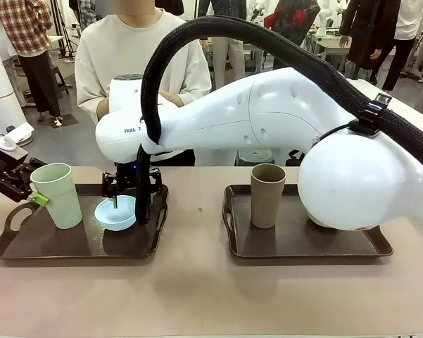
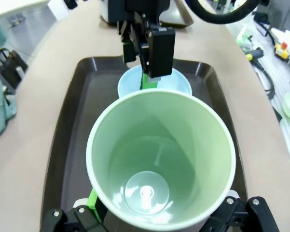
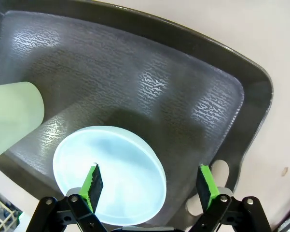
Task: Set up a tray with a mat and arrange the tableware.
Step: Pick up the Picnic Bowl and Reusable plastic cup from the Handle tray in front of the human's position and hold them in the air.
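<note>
On the left tray [image 1: 35,243], lined with a dark textured mat [image 3: 149,77], stand a pale green tumbler [image 1: 58,197] and a light blue bowl [image 1: 117,213]. My left gripper [image 2: 160,205] is open, its fingers on either side of the green tumbler [image 2: 159,145] about halfway up, one green pad [image 1: 41,199] at its side. My right gripper [image 3: 149,181] is open and points down at the blue bowl [image 3: 111,174], with one finger over its inside and the other outside the rim. A brown tumbler [image 1: 267,196] stands upright on the right tray [image 1: 302,243].
My right arm's bulky white links [image 1: 281,113] and black cable hose reach across the table from the right and hide part of the right tray. A person [image 1: 127,49] in a white top stands at the far side. Bare table lies in front of both trays.
</note>
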Robot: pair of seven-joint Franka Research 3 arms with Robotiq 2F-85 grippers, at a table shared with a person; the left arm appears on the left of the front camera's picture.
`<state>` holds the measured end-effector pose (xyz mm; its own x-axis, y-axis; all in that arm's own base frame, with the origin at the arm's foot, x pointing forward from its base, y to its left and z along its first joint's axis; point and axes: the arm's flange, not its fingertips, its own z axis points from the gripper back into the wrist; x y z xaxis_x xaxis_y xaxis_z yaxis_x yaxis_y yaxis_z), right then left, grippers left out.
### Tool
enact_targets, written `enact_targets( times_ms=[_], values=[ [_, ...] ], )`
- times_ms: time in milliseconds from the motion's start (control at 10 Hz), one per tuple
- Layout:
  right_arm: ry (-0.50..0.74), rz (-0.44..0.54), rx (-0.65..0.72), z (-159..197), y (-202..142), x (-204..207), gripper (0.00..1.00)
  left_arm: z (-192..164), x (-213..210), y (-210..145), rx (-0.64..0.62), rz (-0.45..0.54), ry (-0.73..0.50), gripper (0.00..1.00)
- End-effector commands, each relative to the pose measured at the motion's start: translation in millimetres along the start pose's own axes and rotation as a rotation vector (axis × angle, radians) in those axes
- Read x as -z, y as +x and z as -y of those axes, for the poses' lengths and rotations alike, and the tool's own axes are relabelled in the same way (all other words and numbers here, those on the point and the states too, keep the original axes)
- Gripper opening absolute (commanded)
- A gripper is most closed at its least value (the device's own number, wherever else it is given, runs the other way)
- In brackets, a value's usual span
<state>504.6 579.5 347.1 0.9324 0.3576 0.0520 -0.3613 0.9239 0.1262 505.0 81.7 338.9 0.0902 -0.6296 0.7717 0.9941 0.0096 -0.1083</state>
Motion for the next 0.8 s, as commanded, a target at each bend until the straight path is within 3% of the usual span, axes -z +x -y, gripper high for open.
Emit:
enact_targets(
  times_ms=[0,700],
  values=[
    [0.035,-0.022,-0.019,-1.9,7.9,-0.7,1.00,0.6,9.6,10.2,0.035,0.024,-0.006,1.00],
    [0.025,-0.024,-0.008,1.4,6.2,10.2,1.00,2.0,28.3,8.2,0.058,0.006,-0.040,1.00]
  ],
)
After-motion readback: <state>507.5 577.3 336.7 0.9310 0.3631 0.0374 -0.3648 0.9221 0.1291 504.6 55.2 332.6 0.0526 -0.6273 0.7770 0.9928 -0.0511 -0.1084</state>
